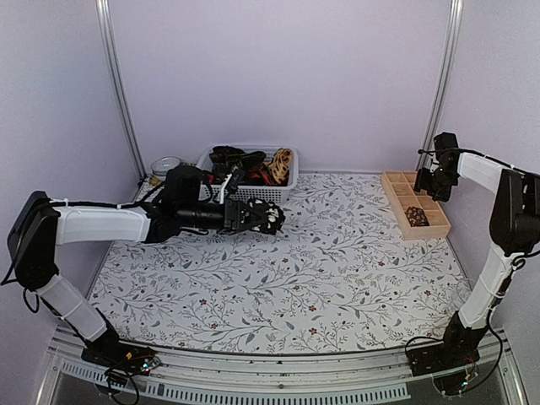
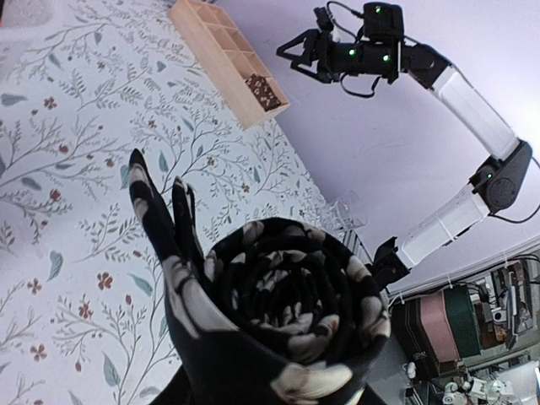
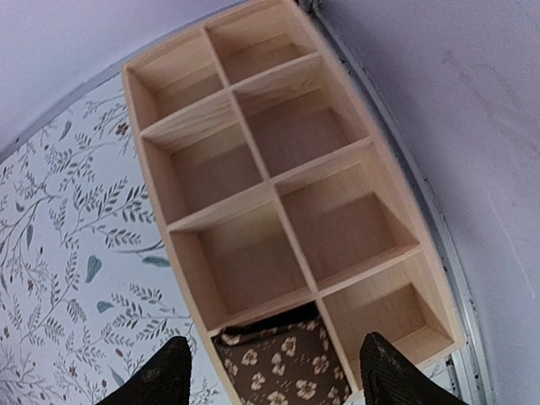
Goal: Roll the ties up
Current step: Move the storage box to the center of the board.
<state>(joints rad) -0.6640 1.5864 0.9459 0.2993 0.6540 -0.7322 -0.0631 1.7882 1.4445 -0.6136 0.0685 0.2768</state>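
I count 1 tie finished, 1 in transit, and a heap not yet touched.

The finished one is a brown flower-patterned cloth tie (image 3: 278, 364). It is rolled and sits in the near-left compartment of the pale wooden divided tray (image 3: 253, 126), which lies at the right edge of the white leaf-printed table surface (image 1: 278, 287), toward the far corner. The tray's other 7 compartments are bare.

My left pincer (image 1: 257, 218) is clamped on a black cloth necktie with pale flower specks (image 2: 287, 312). That tie is already wound into a tight spiral with a short tail hanging free. It is held above the surface about midway between left and right, just in front of the white plastic slatted basket (image 1: 283, 192), well apart from the tray.

My right pincer (image 1: 432, 184) hovers over the tray with its fingers (image 3: 160, 378) spread and nothing between them.

The basket, at the far edge, holds loose ties (image 1: 245, 160), dark, red and tan, tangled together. I cannot tell how many.

So I judge the job to be early. This roll needs carrying across to a free compartment, and then everything in the basket has to be pulled out, rolled and stowed.
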